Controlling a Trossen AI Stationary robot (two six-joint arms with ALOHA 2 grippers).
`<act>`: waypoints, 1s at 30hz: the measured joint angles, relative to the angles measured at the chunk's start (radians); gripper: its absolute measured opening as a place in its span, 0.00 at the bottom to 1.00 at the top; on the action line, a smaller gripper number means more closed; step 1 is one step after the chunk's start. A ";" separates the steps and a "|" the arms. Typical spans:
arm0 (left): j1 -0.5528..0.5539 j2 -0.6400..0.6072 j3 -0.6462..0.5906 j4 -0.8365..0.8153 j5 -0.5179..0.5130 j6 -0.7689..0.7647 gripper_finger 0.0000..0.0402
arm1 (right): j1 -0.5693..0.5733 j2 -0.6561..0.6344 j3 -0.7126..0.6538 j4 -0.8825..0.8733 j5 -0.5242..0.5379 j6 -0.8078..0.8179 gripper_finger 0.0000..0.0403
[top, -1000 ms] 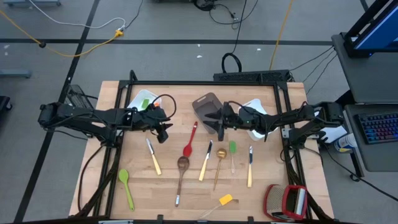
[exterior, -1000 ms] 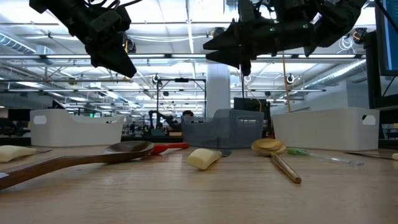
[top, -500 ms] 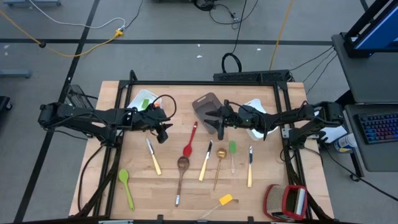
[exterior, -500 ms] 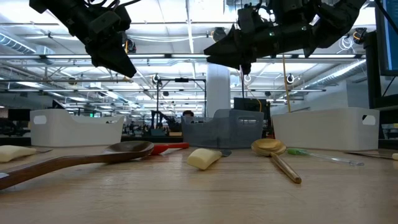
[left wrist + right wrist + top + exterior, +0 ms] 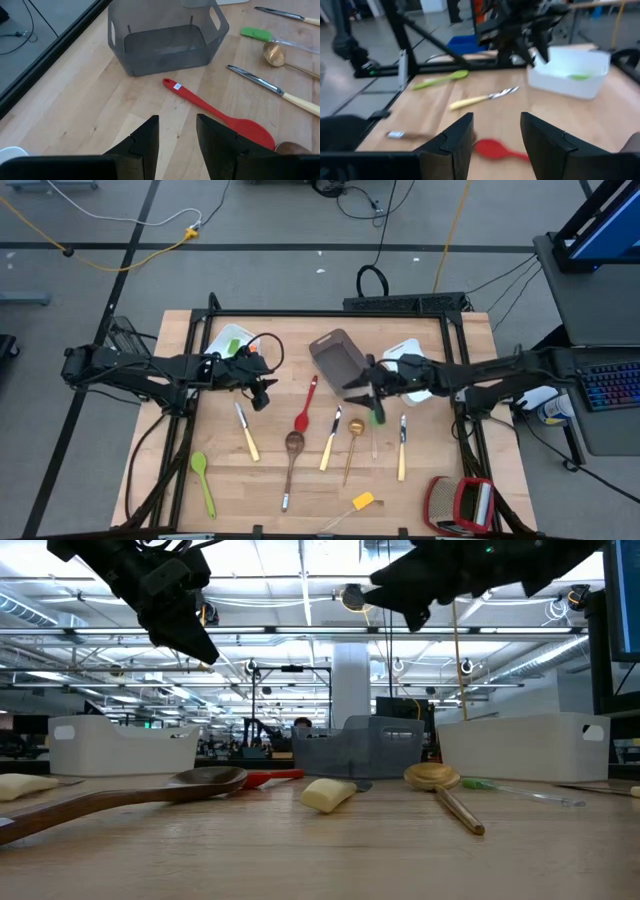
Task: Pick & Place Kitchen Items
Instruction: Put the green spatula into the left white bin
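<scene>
Utensils lie spread over the middle of the bench (image 5: 440,480): red spoon (image 5: 304,407), wooden spoon (image 5: 292,455), gold spoon (image 5: 352,442), green spatula (image 5: 374,430) and green spoon (image 5: 202,480), with pale-handled knives between them. Right gripper (image 5: 372,400) hovers above the green spatula's head, just beside the grey bin (image 5: 335,358), fingers spread and holding nothing. Left gripper (image 5: 264,391) hangs near the white bin (image 5: 228,338), fingers likewise apart and empty
</scene>
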 joint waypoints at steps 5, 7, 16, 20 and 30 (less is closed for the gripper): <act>0.000 0.000 0.000 0.000 0.000 0.000 0.34 | 0.055 -0.033 0.000 -0.077 0.005 0.010 0.39; 0.000 0.000 0.000 0.000 0.000 0.000 0.34 | 0.075 -0.033 0.000 -0.083 0.035 0.006 0.39; 0.000 0.000 0.000 0.000 0.000 -0.001 0.34 | 0.106 -0.034 0.000 -0.174 0.055 0.004 0.49; 0.000 0.000 0.000 0.000 0.000 -0.002 0.34 | 0.105 -0.034 0.000 -0.236 0.055 0.062 0.52; 0.000 0.000 0.000 0.000 0.000 -0.002 0.34 | 0.108 -0.033 0.000 -0.486 0.052 0.107 0.53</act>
